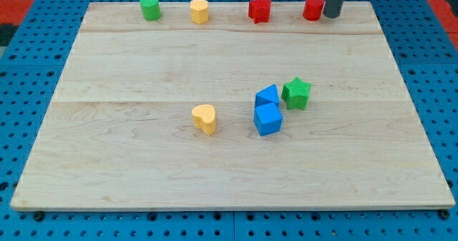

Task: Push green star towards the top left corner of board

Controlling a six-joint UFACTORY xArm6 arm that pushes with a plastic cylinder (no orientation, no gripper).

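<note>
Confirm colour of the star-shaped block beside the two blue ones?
Green star, clearest in the camera view.

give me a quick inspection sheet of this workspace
surface: wooden board, pale planks, flat
job's things: green star right of centre, touching a blue block
clutter: second blue block just below the first; yellow heart mid-board; along the top edge green cylinder, yellow block, red star, red cylinder
grippers: none; my tip beside the red cylinder, far from the green star
cables: nothing seen
surroundings: blue pegboard around the board
</note>
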